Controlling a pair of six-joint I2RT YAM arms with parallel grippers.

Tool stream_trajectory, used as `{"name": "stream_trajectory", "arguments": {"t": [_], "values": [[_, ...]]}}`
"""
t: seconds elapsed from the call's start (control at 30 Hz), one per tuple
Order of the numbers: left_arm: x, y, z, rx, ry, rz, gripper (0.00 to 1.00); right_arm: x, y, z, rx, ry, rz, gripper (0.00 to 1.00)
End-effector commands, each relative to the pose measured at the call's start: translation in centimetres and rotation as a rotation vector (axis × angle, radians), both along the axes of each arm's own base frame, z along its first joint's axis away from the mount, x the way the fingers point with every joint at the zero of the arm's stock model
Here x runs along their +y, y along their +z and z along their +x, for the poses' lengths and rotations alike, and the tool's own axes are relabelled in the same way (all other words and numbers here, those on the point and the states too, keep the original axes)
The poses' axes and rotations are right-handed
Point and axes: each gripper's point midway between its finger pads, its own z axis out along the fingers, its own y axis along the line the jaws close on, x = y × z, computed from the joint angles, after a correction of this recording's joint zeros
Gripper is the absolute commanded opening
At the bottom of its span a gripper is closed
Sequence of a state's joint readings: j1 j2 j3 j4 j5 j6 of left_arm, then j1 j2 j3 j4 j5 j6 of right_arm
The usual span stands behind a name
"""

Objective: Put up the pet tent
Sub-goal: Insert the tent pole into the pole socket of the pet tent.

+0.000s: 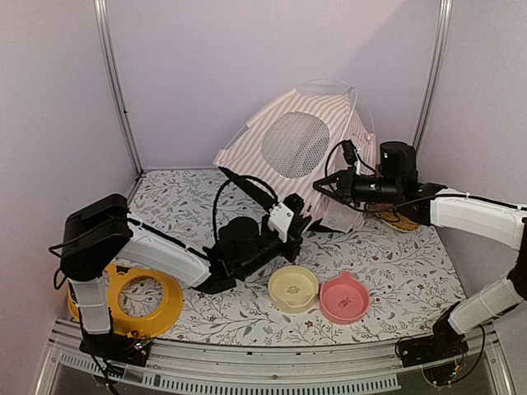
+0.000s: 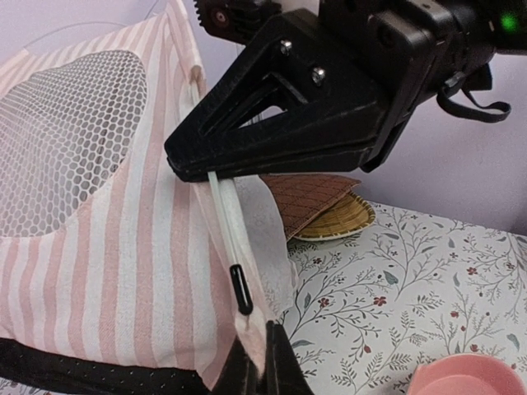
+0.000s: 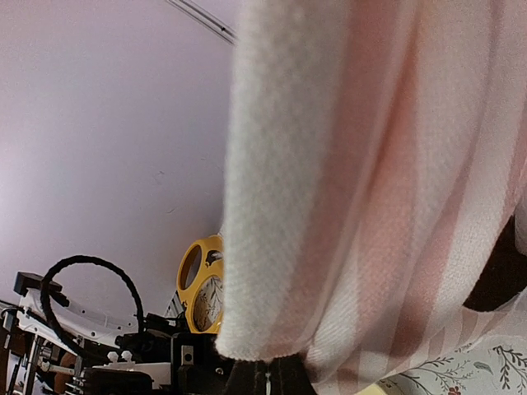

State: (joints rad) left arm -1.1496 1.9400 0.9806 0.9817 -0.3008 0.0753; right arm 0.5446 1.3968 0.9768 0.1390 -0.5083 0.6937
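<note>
The pet tent (image 1: 300, 152), upper centre of the frame, is pinched by the left gripper (image 1: 303, 224) and right gripper (image 1: 323, 186), fingers clamped on fabric.

The pink-and-white striped pet tent (image 1: 309, 156), round white mesh window facing near, stands tilted at the counter's far side, clear poles arching overhead.
</note>
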Motion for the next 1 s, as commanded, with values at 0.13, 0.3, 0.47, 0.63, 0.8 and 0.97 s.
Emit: {"name": "stream_trajectory", "arguments": {"t": [0.13,0.3,0.47,0.63,0.8,0.97], "values": [[-1.2,-9.8,-6.0,0.117,-0.181,0.281,0.00,-6.9,9.3,7.4,-0.306,-0.366,0.101,0.00],[-1.1,-9.8,-5.8,0.118,-0.177,0.279,0.00,-6.8,8.9,7.4,-0.298,-0.360,0.092,0.00],[-0.9,-9.4,-5.4,0.131,-0.166,0.262,0.00,-6.0,8.0,6.9,-0.292,-0.302,0.083,0.00],[-0.4,-9.5,-4.4,0.164,-0.157,0.242,0.00,-5.1,7.0,6.0,-0.286,-0.227,0.079,0.00],[-0.5,-7.2,-4.2,0.147,-0.163,0.202,0.00,-4.4,6.0,5.5,-0.270,-0.202,0.068,0.00],[-0.9,-6.6,-4.1,0.143,-0.172,0.194,0.00,-3.2,5.0,5.1,-0.257,-0.181,0.056,0.00]]}}
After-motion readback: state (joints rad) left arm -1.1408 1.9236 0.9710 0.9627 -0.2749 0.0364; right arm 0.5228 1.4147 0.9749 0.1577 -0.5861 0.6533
